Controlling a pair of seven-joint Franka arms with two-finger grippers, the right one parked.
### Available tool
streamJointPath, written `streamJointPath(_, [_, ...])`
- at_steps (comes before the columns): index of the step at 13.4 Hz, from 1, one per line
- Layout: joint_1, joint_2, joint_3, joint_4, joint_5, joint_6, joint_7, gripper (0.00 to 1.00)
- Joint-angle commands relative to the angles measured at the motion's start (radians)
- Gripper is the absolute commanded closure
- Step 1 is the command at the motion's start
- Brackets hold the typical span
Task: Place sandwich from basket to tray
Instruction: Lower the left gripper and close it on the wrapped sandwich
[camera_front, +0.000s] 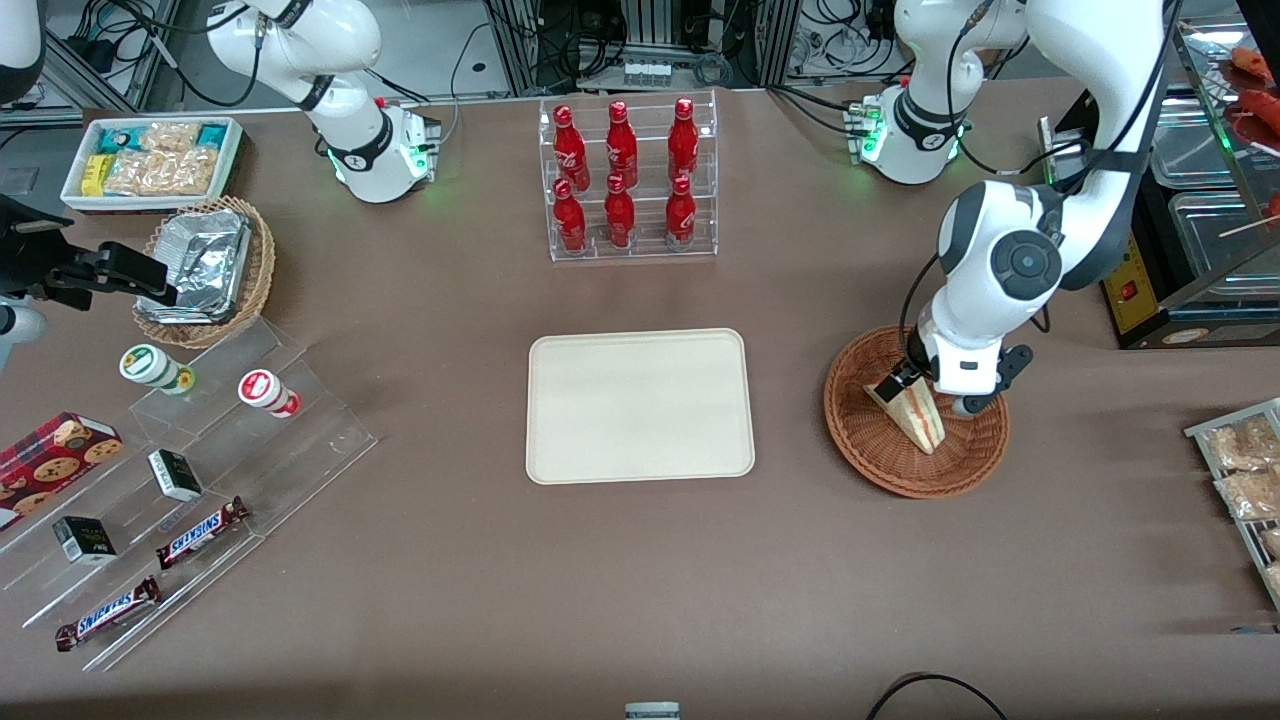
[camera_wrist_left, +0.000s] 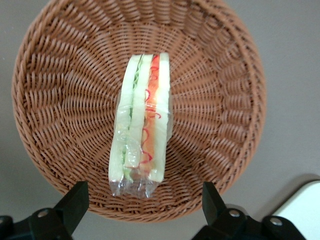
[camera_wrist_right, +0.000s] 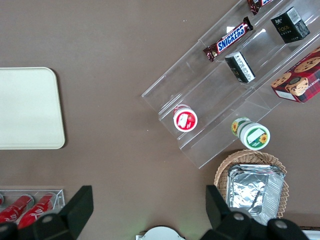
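The sandwich (camera_front: 926, 424) (camera_wrist_left: 141, 120), a plastic-wrapped wedge with red and green filling stripes, stands on edge in the reddish-brown wicker basket (camera_front: 880, 470) (camera_wrist_left: 55, 100). My left gripper (camera_front: 926, 394) (camera_wrist_left: 144, 204) hangs just above the basket, open. Its fingers (camera_wrist_left: 75, 200) stand wide apart on either side of the sandwich's wrapped end and touch nothing. The cream tray (camera_front: 640, 405) (camera_wrist_left: 306, 206) lies flat and bare beside the basket, toward the parked arm's end.
A clear rack of red bottles (camera_front: 632, 180) stands farther from the front camera than the tray. Acrylic steps with snacks (camera_front: 200, 470), a tan basket of foil packets (camera_front: 205, 265) and a white snack box (camera_front: 150, 160) sit toward the parked arm's end. A display case (camera_front: 1190, 250) stands beside the working arm.
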Motion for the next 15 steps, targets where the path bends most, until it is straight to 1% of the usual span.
streamJointPath(1, [-0.003, 0.024, 0.004, -0.003, 0.013, 0.019, -0.019, 0.0])
streamJointPath(4, [0.002, 0.058, 0.009, -0.002, 0.021, 0.048, -0.013, 0.0])
streamJointPath(6, [0.004, 0.067, 0.01, -0.002, 0.055, 0.048, -0.015, 0.0])
streamJointPath(8, [0.005, 0.077, 0.01, 0.0, 0.059, 0.049, -0.016, 0.0])
streamJointPath(9, [0.005, 0.083, 0.012, 0.001, 0.059, 0.054, -0.016, 0.11])
streamJointPath(10, [0.005, 0.084, 0.012, 0.0, 0.061, 0.054, -0.016, 0.4])
streamJointPath(11, [0.004, 0.093, 0.012, 0.0, 0.063, 0.054, -0.015, 0.76])
streamJointPath(12, [0.004, 0.095, 0.012, 0.0, 0.066, 0.052, -0.012, 1.0])
streamJointPath(13, [0.005, 0.095, 0.01, 0.003, 0.087, 0.045, -0.01, 1.0])
streamJointPath(15, [0.004, 0.087, 0.01, 0.012, 0.092, 0.037, -0.007, 1.0])
